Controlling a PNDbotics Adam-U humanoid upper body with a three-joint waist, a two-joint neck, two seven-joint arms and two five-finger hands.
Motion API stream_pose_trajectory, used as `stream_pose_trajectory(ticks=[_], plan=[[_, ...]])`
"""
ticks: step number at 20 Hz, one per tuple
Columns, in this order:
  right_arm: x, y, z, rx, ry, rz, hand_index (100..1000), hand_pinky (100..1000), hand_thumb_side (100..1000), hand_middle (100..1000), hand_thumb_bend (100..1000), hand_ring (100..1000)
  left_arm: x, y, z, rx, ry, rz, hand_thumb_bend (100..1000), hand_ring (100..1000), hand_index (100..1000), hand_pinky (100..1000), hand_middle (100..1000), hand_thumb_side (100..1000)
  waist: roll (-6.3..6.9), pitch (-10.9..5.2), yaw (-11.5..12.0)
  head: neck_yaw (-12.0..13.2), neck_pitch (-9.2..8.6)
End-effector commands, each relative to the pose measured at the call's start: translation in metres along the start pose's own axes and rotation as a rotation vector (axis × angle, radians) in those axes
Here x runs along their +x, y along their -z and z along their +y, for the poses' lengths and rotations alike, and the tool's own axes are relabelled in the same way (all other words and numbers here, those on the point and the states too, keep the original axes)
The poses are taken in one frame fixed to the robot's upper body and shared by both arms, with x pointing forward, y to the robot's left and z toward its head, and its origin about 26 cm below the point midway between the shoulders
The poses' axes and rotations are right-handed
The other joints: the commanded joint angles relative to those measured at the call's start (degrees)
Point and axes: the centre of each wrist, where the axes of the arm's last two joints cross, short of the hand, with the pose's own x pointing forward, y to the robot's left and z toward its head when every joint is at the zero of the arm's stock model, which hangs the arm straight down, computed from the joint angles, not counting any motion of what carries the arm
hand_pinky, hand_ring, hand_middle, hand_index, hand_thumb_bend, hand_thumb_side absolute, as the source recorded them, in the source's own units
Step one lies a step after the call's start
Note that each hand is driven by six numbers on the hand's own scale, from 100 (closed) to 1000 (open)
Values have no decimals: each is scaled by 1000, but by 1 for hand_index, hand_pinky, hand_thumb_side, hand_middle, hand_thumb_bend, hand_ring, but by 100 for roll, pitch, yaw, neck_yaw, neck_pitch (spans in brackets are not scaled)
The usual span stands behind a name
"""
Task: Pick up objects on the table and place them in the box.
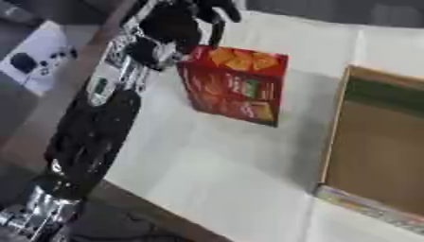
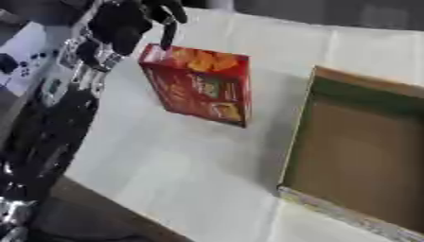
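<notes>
Red cardboard snack carton (image 1: 236,85) stands on the table near the left hand (image 1: 178,21), beside the open brown box (image 1: 377,146).

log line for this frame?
left hand: empty, red box on table | right hand: not in view | cardboard box: open, right

Head stereo pair, downward, near-identical overlap

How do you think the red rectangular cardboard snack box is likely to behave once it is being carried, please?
The red rectangular cardboard snack box probably stays stiff: its faces look flat. If held at one top corner, it may swing. It is likely light for its size.
</notes>
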Motion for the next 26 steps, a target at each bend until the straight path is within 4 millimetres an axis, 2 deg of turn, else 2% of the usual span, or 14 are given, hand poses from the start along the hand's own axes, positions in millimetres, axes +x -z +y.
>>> stream_pose_trajectory(ticks=[1,7,9,10,11,12,14,15,16,19,21,26], plan=[[-3,-9,12,27,-4,13,763,327,1000,640,100,512,8,-3,15,-78,82,-67,100,677,830,300,783,370,-1,-47,-10,13,0],[-3,-9,12,29,-5,15,762,327,1000,640,100,512,1,-13,28,-48,38,-74,118,713,843,350,802,402,6,-44,-15,21,0],[-3,-9,12,28,-6,16,763,327,1000,640,100,512,-1,-17,30,-41,20,-76,162,823,864,503,850,437,4,-43,-13,22,0],[-3,-9,12,28,-5,16,762,327,1000,640,100,512,-2,-18,31,-33,11,-81,222,879,893,581,912,393,4,-43,-12,21,0],[-3,-9,12,29,-5,17,762,327,1000,639,100,511,-2,-20,32,-27,5,-86,257,932,936,675,965,398,4,-43,-12,21,0],[-3,-10,13,29,-6,17,762,327,1000,639,100,511,-2,-22,34,-15,3,-92,283,977,955,728,1000,401,6,-43,-7,19,0],[-3,-10,13,31,-6,19,762,327,1000,639,100,511,-2,-25,38,6,19,-96,302,1000,993,813,1000,413,11,-41,0,17,0],[-3,-10,13,31,-6,20,762,327,1000,639,100,511,-2,-27,39,11,33,-94,303,1000,990,805,1000,411,12,-40,1,17,0],[-3,-10,13,31,-6,21,762,327,1000,639,100,511,-2,-28,39,5,50,-85,285,1000,1000,861,1000,417,14,-37,1,15,0],[-3,-10,13,31,-7,23,762,327,1000,639,100,511,-3,-32,40,-23,106,-54,277,1000,1000,855,1000,402,17,-30,0,10,0],[-3,-10,14,32,-7,24,762,327,1000,639,100,511,-5,-36,39,-40,140,-28,240,1000,1000,801,1000,406,20,-24,-1,4,0],[-3,-11,14,35,-8,28,762,327,1000,639,100,510,-10,-45,40,-19,173,13,249,1000,990,759,1000,399,29,-12,2,-3,0]])
